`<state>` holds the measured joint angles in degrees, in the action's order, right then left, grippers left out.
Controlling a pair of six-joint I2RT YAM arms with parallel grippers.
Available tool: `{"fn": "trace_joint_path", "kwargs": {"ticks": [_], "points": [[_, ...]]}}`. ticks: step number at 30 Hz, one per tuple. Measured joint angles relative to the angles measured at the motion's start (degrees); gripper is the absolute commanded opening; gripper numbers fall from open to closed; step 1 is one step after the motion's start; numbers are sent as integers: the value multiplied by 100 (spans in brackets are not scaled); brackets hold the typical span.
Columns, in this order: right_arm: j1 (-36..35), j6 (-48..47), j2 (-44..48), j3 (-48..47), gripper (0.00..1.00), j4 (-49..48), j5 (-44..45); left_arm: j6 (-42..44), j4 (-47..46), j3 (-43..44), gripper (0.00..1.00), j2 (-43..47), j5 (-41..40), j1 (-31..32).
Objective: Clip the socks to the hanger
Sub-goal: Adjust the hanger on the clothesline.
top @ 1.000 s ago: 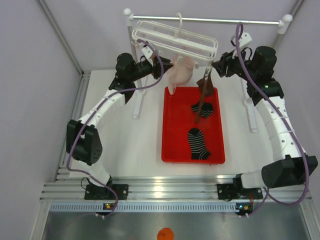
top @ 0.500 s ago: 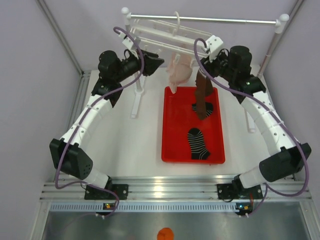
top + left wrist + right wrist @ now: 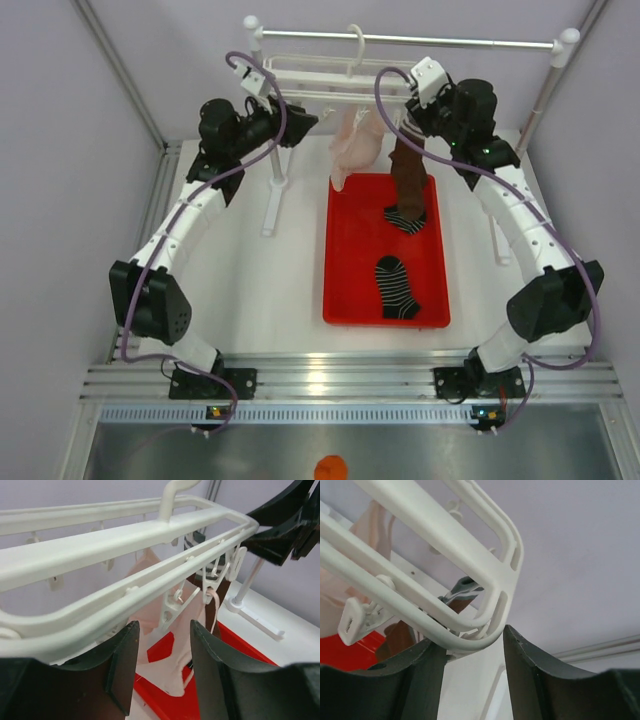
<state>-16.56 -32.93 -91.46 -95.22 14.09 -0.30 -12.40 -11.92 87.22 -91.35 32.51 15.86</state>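
The white hanger (image 3: 330, 75) hangs by its hook from the metal crossbar. A dark brown sock (image 3: 408, 178) hangs clipped at its right end, and its striped cuff (image 3: 465, 587) shows in the right wrist view. Two black striped socks lie in the red tray (image 3: 350, 260): one in the middle (image 3: 397, 287), one (image 3: 405, 218) partly under the hanging sock. My left gripper (image 3: 305, 120) is open at the hanger's left end, the rail (image 3: 100, 615) just above its fingertips. My right gripper (image 3: 408, 118) is open, the hanger's corner (image 3: 485, 625) at its fingertips.
A pale pink fabric item (image 3: 355, 145) hangs from the hanger's middle, also in the left wrist view (image 3: 150, 580). The stand's white posts (image 3: 560, 60) and feet (image 3: 272, 215) flank the tray. Purple walls close in on both sides.
The left arm rose a little, the right arm sank a little, and both moved in to the hanger's two ends. The hanger, tilted down to the right a second ago, now hangs nearly level. The brown sock swung with it.
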Motion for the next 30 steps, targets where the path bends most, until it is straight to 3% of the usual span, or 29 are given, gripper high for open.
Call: {"fn": "trace_joint_path", "kwargs": {"ticks": [15,25,30], "points": [[210,-28,-201,-356,47,-240,66,142,-1176,13,59,-708,669,328],[212,232,-186,-358,47,-146,-361,341,-1563,256,48,-1093,551,605],[212,321,-63,-343,47,-59,-501,444,-1569,350,38,-1235,337,682]]}}
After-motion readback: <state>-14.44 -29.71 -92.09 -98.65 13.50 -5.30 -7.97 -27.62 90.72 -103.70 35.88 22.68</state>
